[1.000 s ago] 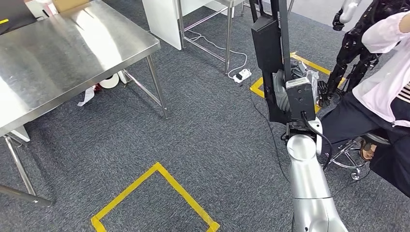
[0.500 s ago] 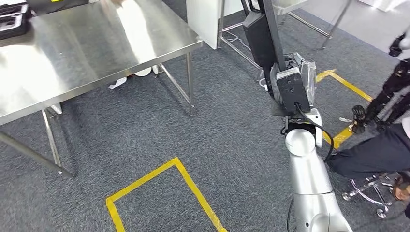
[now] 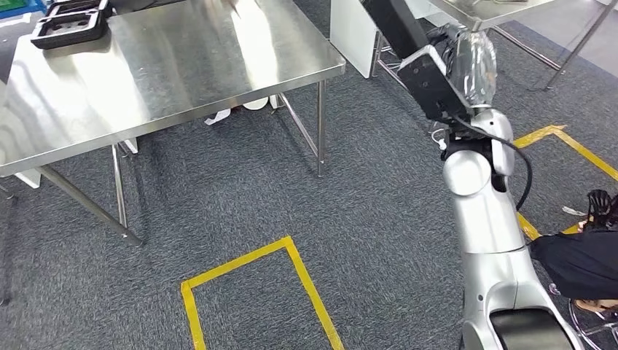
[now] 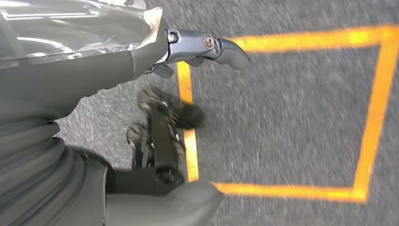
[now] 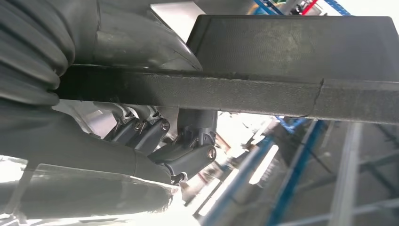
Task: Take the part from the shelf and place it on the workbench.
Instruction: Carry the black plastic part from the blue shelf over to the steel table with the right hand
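The part is a flat black tray-like piece (image 3: 391, 23), and my right hand (image 3: 466, 64), wrapped in clear plastic, grips it raised at the upper right of the head view. In the right wrist view the part (image 5: 263, 70) runs across as a dark slab, with my right hand (image 5: 117, 141) closed around its edge and its fingers (image 5: 188, 150) curled beneath. The steel workbench (image 3: 182, 69) stands to the left, apart from the part. My left hand (image 4: 94, 70) hangs over the carpet with its fingers (image 4: 216, 46) apart, holding nothing.
Black trays (image 3: 69, 22) lie at the workbench's far left corner. A yellow tape square (image 3: 255, 292) marks the grey carpet in front of me. A white cabinet (image 3: 357, 36) and another table (image 3: 503, 9) stand behind. A seated person's dark trouser leg (image 3: 583, 262) is at the right edge.
The camera has turned, so the workbench now sits more centrally and the person has slid to the right edge. My right arm has lifted and tilted the part higher.
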Robot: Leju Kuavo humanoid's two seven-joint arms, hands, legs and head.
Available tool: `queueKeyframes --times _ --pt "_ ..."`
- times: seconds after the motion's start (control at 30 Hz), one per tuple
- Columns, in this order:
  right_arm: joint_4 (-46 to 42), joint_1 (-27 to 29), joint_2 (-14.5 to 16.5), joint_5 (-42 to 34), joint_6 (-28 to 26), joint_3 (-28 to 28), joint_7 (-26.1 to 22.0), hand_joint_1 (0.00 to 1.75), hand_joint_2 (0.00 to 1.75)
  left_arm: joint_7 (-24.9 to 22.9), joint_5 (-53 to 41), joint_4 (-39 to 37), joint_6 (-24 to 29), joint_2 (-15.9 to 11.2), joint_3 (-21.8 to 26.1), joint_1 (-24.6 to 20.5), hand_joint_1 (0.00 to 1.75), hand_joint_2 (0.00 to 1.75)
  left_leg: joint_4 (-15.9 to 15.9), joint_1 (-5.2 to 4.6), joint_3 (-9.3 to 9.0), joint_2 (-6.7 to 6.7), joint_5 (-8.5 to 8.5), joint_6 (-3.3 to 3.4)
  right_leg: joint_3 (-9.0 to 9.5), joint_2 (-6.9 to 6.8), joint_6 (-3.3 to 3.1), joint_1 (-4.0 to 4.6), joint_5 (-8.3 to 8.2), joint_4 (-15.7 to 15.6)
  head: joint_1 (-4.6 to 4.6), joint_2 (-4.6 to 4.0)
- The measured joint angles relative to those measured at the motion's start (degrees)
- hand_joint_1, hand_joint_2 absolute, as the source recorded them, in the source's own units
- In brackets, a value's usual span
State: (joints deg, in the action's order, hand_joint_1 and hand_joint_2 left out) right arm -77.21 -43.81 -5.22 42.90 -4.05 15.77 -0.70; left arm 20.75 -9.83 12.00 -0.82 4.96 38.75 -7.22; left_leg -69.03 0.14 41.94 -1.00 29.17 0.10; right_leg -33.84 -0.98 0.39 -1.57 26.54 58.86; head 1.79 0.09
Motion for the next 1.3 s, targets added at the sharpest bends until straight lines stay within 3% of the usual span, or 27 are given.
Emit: queueKeyframes --times 0.07,0.1,0.13,0.2,0.27,0.3,0.37,0.43,0.5,0.57,0.6,0.63,0.7,0.73,0.8,0.87,0.93,1.0,1.03,1.1,1.13,1.23,1.3 --pt "0.8 -2.8 -1.0 1.0 0.9 0.8 0.8 1.75 1.75 -0.6 -0.8 0.0 -0.6 0.6 -0.6 -0.9 0.0 1.75 -5.6 0.25 3.18 0.81 1.5 -0.21 0.13 -1.3 -0.27 0.2 0.2 0.0 0.03 0.0" --pt "1.2 -4.0 -1.4 1.2 1.4 1.2 1.2 1.75 1.75 -0.8 -1.1 0.0 -0.7 0.9 -1.0 -1.1 0.0 1.75 -5.6 0.33 3.38 0.94 0.7 -0.17 0.25 -1.93 -0.36 0.25 0.32 0.0 0.03 0.0" --pt "1.5 -5.2 -1.8 1.3 1.7 1.5 1.5 1.75 1.75 -0.8 -1.4 0.0 -0.7 1.2 -1.3 -1.3 0.0 1.75 -3.2 0.36 2.28 1.24 -1.1 0.01 0.44 -2.51 -0.4 0.32 0.46 0.0 0.04 0.0" --pt "2.0 -7.1 -2.7 0.6 2.0 2.0 1.8 1.75 1.75 -0.8 -1.9 0.0 -0.4 1.5 -1.9 -1.9 0.0 1.75 4.9 -0.09 -1.73 3.62 -4.85 0.7 0.88 -3.67 -0.2 0.61 0.86 0.0 0.04 0.0" --pt "2.4 -8.2 -3.8 -0.5 1.7 2.5 1.9 1.75 1.75 -0.7 -2.1 0.1 0.2 1.7 -2.3 -2.6 0.0 1.75 9.5 -0.83 -3.97 5.47 -5.99 1.39 1.16 -4.92 0.29 1.1 1.26 -0.1 0.01 0.0" --pt "2.5 -8.4 -4.3 -1.0 1.5 2.7 1.9 1.75 1.75 -0.7 -2.0 0.1 0.4 1.7 -2.4 -2.9 0.0 1.75 9.9 -1.12 -4.06 5.32 -5.69 1.6 1.27 -5.6 0.56 1.29 1.41 -0.2 -0.02 0.0" --pt "2.7 -8.4 -4.9 -1.5 1.2 3.2 1.9 1.75 1.75 -0.7 -1.8 0.2 0.7 1.8 -2.5 -3.0 0.0 1.75 10.5 -0.97 -4.33 3.79 -5.84 2.15 1.66 -6.49 1.08 1.46 1.75 -0.4 -0.07 0.0" --pt "2.8 -8.3 -5.5 -1.9 0.8 3.6 1.9 1.75 1.75 -0.8 -1.5 0.2 1.4 2.0 -2.5 -3.1 0.0 1.75 11.3 -0.58 -5.1 2.34 -6.25 2.85 0.92 -4.14 1.22 1.37 3.06 2.0 -0.14 -0.01" --pt "2.9 -7.7 -6.4 -2.3 0.0 4.0 1.8 1.75 1.75 -0.8 -1.1 0.4 2.2 2.0 -2.6 -3.4 0.0 1.75 11.7 -0.35 -5.48 0.7 -6.45 3.31 -2.5 -0.52 0.95 1.05 5.65 8.7 -0.46 -0.01" --pt "3.0 -6.4 -6.9 -2.6 -0.8 4.4 1.7 1.75 1.75 -0.8 -0.4 0.5 2.7 1.9 -2.5 -3.5 0.0 1.75 11.7 -0.28 -5.51 -1.18 -6.38 3.4 -6.45 0.68 1.1 0.89 7.3 15.0 -0.77 0.0" --pt "3.2 -5.7 -7.0 -2.8 -1.1 4.7 1.7 1.75 1.75 -0.8 -0.1 0.5 2.9 1.7 -2.4 -3.4 0.0 1.75 11.6 -0.25 -5.52 -2.17 -6.34 3.37 -7.26 0.81 1.5 0.81 6.86 15.5 -0.83 0.0" --pt "3.3 -5.2 -7.0 -2.9 -1.4 5.0 1.6 1.75 1.75 -0.8 0.1 0.5 3.1 1.5 -2.4 -3.3 0.0 1.75 11.5 -0.2 -5.53 -3.1 -6.27 3.26 -6.88 0.97 2.06 0.67 5.47 13.5 -0.86 0.0" --pt "3.8 -4.6 -6.9 -3.0 -2.0 5.7 1.4 1.75 1.75 -0.7 0.2 0.5 3.3 1.0 -2.3 -3.2 0.0 1.75 11.0 -0.06 -5.43 -4.79 -5.96 2.78 -4.0 2.52 3.16 0.13 1.56 5.9 -0.94 0.0" --pt "4.1 -4.5 -6.8 -3.1 -2.4 5.9 1.2 1.75 1.75 -0.7 0.2 0.5 3.3 0.8 -2.2 -3.2 0.0 1.75 10.7 -0.08 -5.28 -5.5 -5.78 2.48 -2.66 3.31 3.25 -0.04 0.16 2.8 -1.01 0.0" --pt "4.5 -4.2 -6.6 -3.1 -2.8 6.4 1.0 1.75 1.75 -0.6 0.3 0.5 3.4 0.3 -2.1 -3.0 0.0 1.75 10.4 -0.11 -4.9 -6.63 -5.67 1.91 -1.48 4.02 2.63 0.03 -0.75 0.5 -1.11 0.0" --pt "4.9 -4.2 -6.2 -3.1 -2.9 6.8 1.0 1.75 1.75 -0.6 0.3 0.6 3.5 -0.1 -2.0 -2.6 0.0 1.75 10.5 -0.01 -4.65 -7.35 -5.73 1.4 -1.25 2.95 1.71 0.1 -0.87 0.3 -1.09 0.0" --pt "5.1 -4.3 -5.8 -3.2 -3.0 7.1 0.9 1.75 1.75 -0.6 0.3 0.6 3.7 -0.4 -2.0 -2.5 0.0 1.75 8.7 -0.14 -3.77 -5.25 -4.57 0.8 -0.97 1.9 0.78 -0.12 -0.91 0.1 -0.8 0.0" --pt "5.5 -4.4 -5.5 -3.3 -3.6 7.2 0.1 1.75 1.75 -0.4 0.5 0.6 3.8 -0.5 -1.9 -2.5 0.0 1.75 2.5 -0.16 -0.76 -1.32 -1.54 0.22 -0.73 1.02 -0.01 -0.02 -0.74 0.0 -0.32 0.0" --pt "5.7 -4.4 -5.3 -3.3 -4.1 7.2 -0.5 1.75 1.75 -0.3 0.6 0.6 3.8 -0.6 -1.9 -2.6 0.0 1.75 -1.4 0.01 1.3 -0.03 -0.03 -0.01 -0.66 0.64 -0.27 0.13 -0.62 0.0 -0.13 0.0" --pt "6.6 -4.2 -4.7 -3.8 -5.2 7.3 -2.0 1.75 1.75 0.0 0.8 0.6 3.8 -0.7 -1.8 -2.4 0.0 1.75 -5.4 0.28 3.77 0.85 0.55 -0.17 -0.51 -0.05 -0.52 0.33 -0.42 0.0 -0.1 0.0" --pt "7.1 -4.1 -4.3 -4.2 -5.8 7.4 -2.7 1.75 1.75 0.1 0.8 0.6 3.9 -0.8 -1.8 -2.4 0.0 1.75 -4.2 0.34 3.38 0.93 -0.7 -0.08 -0.39 -0.33 -0.56 0.38 -0.32 0.0 -0.09 0.0" --pt "8.6 -4.1 -3.3 -5.4 -7.3 7.5 -4.3 1.75 1.75 0.3 0.8 0.7 4.3 -1.2 -1.8 -2.4 0.0 1.75 6.8 0.08 -2.03 1.54 -5.74 0.91 0.12 -0.9 -0.4 0.7 0.09 0.0 -0.11 0.0" --pt "9.4 -4.2 -3.0 -5.9 -7.8 7.5 -4.9 1.75 1.75 0.3 0.8 0.7 4.5 -1.5 -1.7 -2.5 0.0 1.75 10.3 -0.33 -3.92 1.87 -6.32 1.44 0.27 -1.21 -0.03 0.96 0.38 -0.1 -0.17 0.0"
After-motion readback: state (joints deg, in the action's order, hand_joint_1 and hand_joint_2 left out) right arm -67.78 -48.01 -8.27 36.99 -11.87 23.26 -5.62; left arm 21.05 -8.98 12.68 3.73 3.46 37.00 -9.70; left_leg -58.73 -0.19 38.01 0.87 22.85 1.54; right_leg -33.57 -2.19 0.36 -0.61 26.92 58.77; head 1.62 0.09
